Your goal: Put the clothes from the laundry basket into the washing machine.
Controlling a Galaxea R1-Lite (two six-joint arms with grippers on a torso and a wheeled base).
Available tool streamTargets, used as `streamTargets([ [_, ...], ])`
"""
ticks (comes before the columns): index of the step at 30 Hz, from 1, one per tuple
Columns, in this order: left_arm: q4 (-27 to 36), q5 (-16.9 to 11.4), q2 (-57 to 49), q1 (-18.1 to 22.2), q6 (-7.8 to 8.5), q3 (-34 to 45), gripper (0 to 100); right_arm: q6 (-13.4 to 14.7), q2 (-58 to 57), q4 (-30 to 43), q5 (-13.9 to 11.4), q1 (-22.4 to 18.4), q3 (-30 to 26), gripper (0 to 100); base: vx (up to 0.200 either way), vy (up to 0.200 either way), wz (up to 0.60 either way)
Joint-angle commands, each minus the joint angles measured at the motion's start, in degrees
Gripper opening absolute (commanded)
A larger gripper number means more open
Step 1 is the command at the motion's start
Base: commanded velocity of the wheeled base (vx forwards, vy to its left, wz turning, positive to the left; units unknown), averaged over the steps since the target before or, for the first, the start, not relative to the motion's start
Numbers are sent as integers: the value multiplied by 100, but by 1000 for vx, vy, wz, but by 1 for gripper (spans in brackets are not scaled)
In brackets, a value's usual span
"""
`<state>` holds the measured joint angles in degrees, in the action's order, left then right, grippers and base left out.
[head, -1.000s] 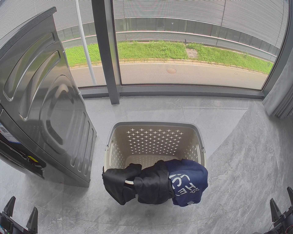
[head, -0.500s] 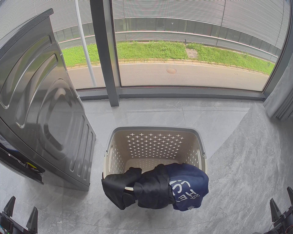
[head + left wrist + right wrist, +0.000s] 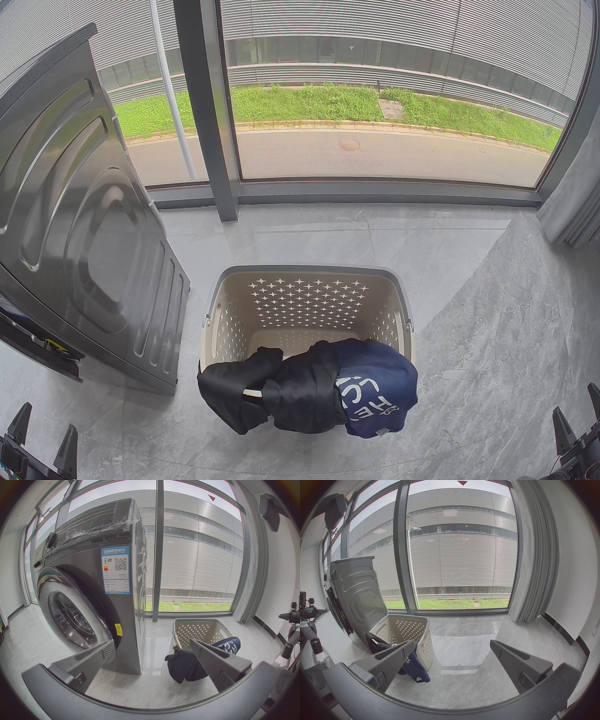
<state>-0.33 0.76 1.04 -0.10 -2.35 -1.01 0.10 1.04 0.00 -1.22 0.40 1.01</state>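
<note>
A beige laundry basket [image 3: 306,300] stands on the floor straight ahead. Black clothes [image 3: 275,390] and a navy printed shirt [image 3: 375,387] hang over its near rim. The dark grey washing machine [image 3: 81,225] stands to the basket's left, its round door [image 3: 73,620] facing away from the window. My left gripper [image 3: 42,432] is open and empty, low at the near left. My right gripper [image 3: 578,412] is open and empty at the near right. From the left wrist the basket [image 3: 200,630] and black clothes [image 3: 182,666] lie beyond the open left gripper [image 3: 151,645]; from the right wrist the basket [image 3: 403,630] lies off to the left.
A floor-to-ceiling window with a dark upright frame post [image 3: 209,112] runs behind the basket. A grey curtain [image 3: 575,200] hangs at the far right. Bare marble floor [image 3: 500,325] lies to the right of the basket and in front of it.
The whole head view has shifted: the basket and washing machine sit lower and slightly further left in the picture, so the camera moved. The grippers hold their places.
</note>
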Motion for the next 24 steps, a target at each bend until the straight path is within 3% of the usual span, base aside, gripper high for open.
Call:
streamTargets([
  [1, -2, 4, -68, 1, -2, 101, 100, -1, -104, 0, -1, 4, -101, 100, 0, 0, 0],
  [5, -2, 4, -68, 1, -2, 101, 100, -1, -104, 0, -1, 4, -101, 100, 0, 0, 0],
  [11, -2, 4, -68, 1, -2, 101, 100, -1, -104, 0, -10, 4, -101, 100, 200, 0, 0],
  [20, -2, 4, -68, 1, -11, 101, 100, -1, -104, 0, -10, 4, -101, 100, 0, 0, 0],
  [24, 7, 4, -68, 1, -11, 101, 100, -1, -104, 0, -10, 4, -101, 100, 200, 0, 0],
])
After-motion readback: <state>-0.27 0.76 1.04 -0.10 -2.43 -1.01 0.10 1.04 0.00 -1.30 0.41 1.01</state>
